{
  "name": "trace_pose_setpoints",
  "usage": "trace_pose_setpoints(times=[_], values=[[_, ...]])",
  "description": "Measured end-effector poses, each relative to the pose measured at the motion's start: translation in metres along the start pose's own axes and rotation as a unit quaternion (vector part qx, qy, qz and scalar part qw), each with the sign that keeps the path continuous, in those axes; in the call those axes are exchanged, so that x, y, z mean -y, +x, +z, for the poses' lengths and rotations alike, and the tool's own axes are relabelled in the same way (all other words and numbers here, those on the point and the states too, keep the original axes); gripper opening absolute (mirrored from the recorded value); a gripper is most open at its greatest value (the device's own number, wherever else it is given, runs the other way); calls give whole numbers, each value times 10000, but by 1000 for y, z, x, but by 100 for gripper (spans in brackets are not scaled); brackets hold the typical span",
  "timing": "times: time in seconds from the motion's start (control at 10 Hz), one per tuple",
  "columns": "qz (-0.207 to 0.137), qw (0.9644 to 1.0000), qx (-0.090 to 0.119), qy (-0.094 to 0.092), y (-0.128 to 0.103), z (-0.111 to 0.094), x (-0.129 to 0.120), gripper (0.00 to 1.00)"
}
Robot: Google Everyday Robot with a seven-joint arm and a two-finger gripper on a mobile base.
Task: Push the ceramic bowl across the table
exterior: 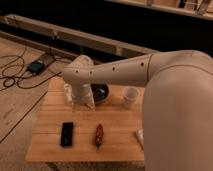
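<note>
The gripper (82, 98), partly open, hangs at the 9 o'clock side of the bowl (102, 93) near the 12 o'clock edge of the table (120, 127), seemingly poised for a steady push toward 3 o'clock.

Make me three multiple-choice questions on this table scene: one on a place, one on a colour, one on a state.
1. Where is the gripper?
A) above the white cup
B) beside the ceramic bowl
C) at the near edge of the table

2. What colour is the ceramic bowl?
A) white
B) red
C) dark blue-black

3. How does the white cup stand?
A) upright
B) on its side
C) upside down

Answers:
1 B: the gripper hangs well above the table just left of the bowl in the picture, partly hiding it.
2 C: the part of the bowl that shows is dark and glossy.
3 A: the cup's open mouth faces up.
</note>
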Motion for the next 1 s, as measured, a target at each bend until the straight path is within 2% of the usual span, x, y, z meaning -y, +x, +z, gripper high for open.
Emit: trace_pose_setpoints(times=[0.5, 0.7, 1.0], values=[[-424, 9987, 263, -35, -53, 38, 33, 65], [-427, 9983, 394, -12, -76, 51, 47, 65], [-276, 9986, 442, 59, -106, 75, 62, 65]])
